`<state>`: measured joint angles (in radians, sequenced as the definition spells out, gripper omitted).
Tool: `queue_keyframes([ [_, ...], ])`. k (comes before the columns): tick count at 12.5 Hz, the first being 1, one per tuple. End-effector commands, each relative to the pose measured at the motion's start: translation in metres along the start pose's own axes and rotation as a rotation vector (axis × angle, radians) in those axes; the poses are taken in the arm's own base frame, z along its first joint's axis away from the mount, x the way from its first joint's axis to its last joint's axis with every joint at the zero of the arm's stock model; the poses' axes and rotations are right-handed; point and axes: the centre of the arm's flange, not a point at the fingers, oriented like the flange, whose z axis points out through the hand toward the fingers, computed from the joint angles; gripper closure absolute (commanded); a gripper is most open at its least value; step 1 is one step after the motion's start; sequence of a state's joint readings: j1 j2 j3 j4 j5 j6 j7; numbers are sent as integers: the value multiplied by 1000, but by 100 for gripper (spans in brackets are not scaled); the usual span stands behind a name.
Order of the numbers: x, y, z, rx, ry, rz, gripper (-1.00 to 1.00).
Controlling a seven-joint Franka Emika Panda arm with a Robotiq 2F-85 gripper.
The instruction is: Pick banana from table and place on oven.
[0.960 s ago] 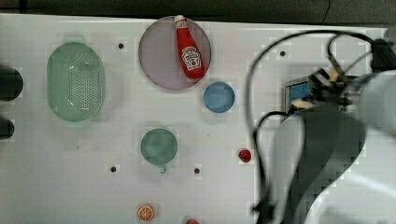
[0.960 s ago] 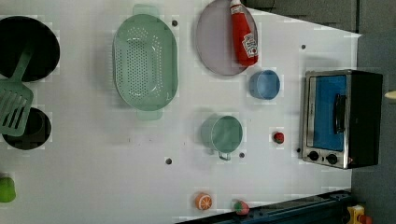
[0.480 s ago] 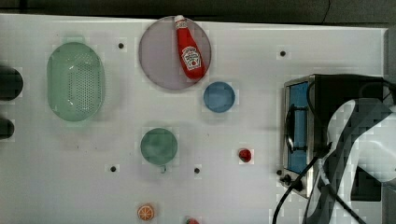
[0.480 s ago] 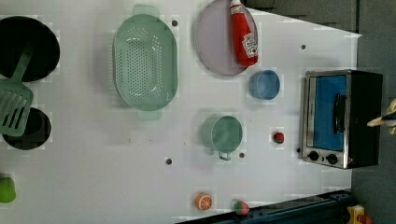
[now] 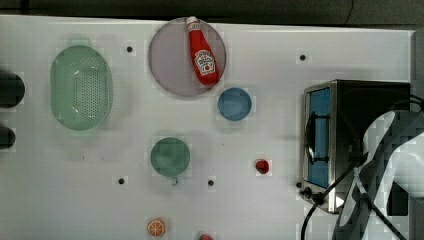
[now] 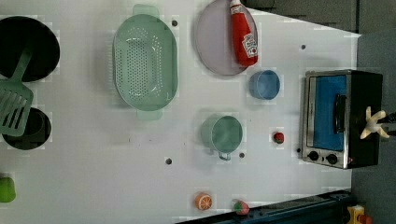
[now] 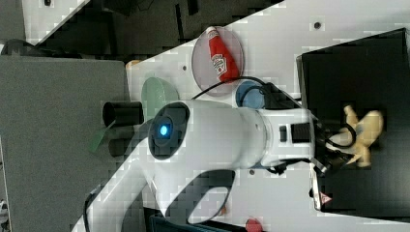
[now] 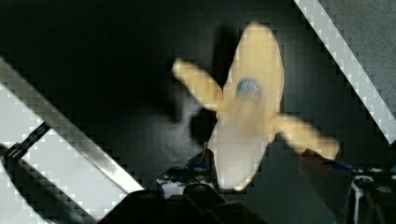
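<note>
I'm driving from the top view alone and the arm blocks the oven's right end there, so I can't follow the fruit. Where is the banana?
Observer: The banana is over the oven's black top, as the right view shows.
Operator: Does the gripper have it?
Observer: In the wrist view the gripper sits around the banana's lower end, one finger beside it; I cannot tell whether it grips.
Operator: Near an edge?
Observer: In the left view the banana lies at the oven's back edge, away from the door.

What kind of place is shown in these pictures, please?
Probably a robot lab's toy kitchen on a white table: a small oven, a ketchup bottle on a plate, a green colander, and a toy banana by the gripper.
</note>
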<state>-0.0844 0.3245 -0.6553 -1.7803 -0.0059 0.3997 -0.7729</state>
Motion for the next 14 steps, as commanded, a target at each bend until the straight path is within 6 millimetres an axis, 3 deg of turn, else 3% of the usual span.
queue_keyframes([
  [1,0,-14,-38,48,90,-69,-84],
  [2,-1,-14,-54,61,118,-73,-100],
  [4,-12,-24,-99,96,181,-106,-100],
  [7,-57,-52,-159,119,160,-166,-100],
  [10,-126,-117,-200,146,32,-18,-100],
  [14,-209,-234,-233,127,30,174,-100],
])
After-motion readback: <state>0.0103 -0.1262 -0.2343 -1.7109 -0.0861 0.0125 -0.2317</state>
